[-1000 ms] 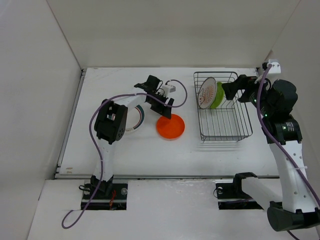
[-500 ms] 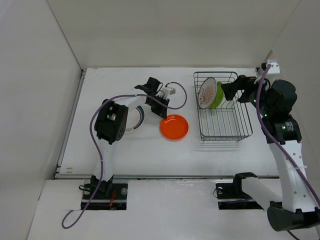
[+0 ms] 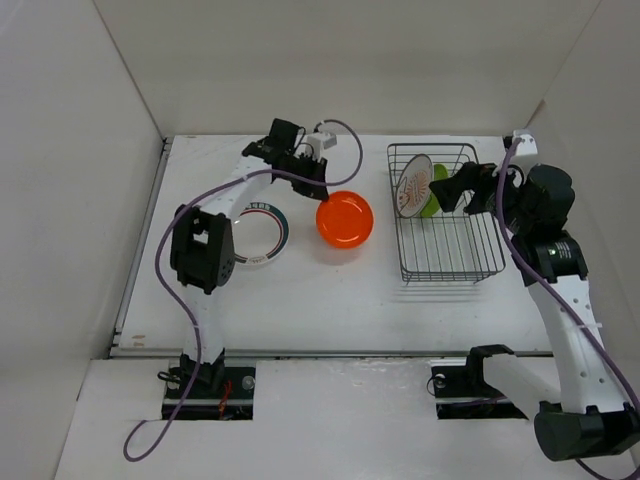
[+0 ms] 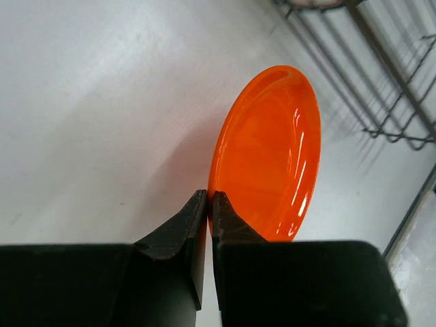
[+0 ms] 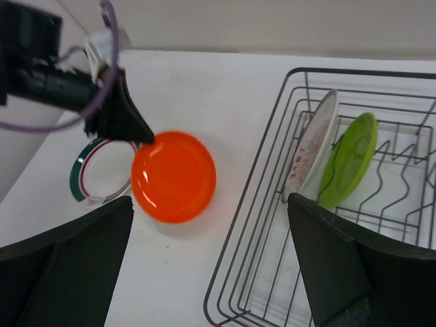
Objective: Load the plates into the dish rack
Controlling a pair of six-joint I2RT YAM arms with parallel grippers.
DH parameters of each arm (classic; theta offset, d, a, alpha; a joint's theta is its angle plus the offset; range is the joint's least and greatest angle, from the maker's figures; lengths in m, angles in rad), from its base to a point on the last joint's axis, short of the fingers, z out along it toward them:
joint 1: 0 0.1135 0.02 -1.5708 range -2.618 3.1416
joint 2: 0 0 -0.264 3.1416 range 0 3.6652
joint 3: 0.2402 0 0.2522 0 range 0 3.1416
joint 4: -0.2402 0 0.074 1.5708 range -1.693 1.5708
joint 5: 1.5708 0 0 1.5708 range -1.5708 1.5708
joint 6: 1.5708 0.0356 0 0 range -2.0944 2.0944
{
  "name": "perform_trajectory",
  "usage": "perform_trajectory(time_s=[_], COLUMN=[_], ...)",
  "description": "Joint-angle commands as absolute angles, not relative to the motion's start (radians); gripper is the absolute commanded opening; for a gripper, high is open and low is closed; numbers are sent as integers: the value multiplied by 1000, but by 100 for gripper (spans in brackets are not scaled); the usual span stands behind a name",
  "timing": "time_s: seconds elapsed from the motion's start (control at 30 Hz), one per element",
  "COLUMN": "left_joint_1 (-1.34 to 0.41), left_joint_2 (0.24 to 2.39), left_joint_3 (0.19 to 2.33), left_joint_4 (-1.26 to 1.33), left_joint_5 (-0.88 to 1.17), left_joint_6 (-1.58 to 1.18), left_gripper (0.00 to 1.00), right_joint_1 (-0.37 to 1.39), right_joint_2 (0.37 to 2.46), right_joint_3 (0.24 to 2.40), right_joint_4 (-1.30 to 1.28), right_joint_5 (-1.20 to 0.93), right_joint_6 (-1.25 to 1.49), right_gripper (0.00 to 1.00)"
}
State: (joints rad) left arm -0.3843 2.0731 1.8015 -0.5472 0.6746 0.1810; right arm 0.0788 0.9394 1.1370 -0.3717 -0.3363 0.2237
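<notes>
Your orange plate (image 3: 345,219) has shifted rearward — left gripper (image 4: 210,204) pinches its rim; right gripper (image 3: 452,190) gapes above the dish rack (image 3: 470,262).

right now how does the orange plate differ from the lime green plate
Colour: the orange plate is plain orange, the lime green plate plain lime green. Place: the orange plate is outside the dish rack; the lime green plate is inside it. Pose and state: the orange plate is pinched at its rim by the left gripper and tilted; the lime green plate stands on edge among the prongs, ungripped. Both are round and unpatterned.
</notes>
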Motion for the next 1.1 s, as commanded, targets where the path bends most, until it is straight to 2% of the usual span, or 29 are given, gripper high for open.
perform_trajectory(time_s=[0.0, 0.07, 0.33, 0.8, 0.87, 0.93, 0.97, 1.03, 1.07], left_joint_1=[-359, -348, -348, -348, -348, -348, -348, -348, -348], left_joint_2=[1905, 1861, 1763, 1712, 1703, 1703, 1692, 1692, 1683], left_joint_3=[1884, 1884, 1884, 1921, 1911, 1902, 1890, 1879, 1879], left_joint_4=[-583, -592, -614, -623, -623, -612, -612, -601, -601], left_joint_5=[788, 834, 951, 1052, 1052, 1052, 1052, 1039, 1028], left_joint_6=[170, 170, 179, 161, 161, 161, 161, 161, 161], left_gripper=[0, 0, 0, 0, 0, 0, 0, 0, 0], right_joint_1=[84, 95, 195, 423, 437, 449, 449, 449, 449], right_joint_2=[916, 916, 1009, 1242, 1262, 1273, 1273, 1273, 1260], right_joint_3=[1060, 1029, 977, 1005, 1015, 1025, 1025, 1025, 1025], right_joint_4=[-197, -147, -26, 139, 155, 173, 173, 173, 173], right_joint_5=[-507, -596, -686, -589, -577, -577, -577, -531, -531], right_joint_6=[218, 198, 141, 232, 264, 273, 285, 314, 327], right_gripper=[99, 99, 98, 95, 87, 64, 38, 0, 0])
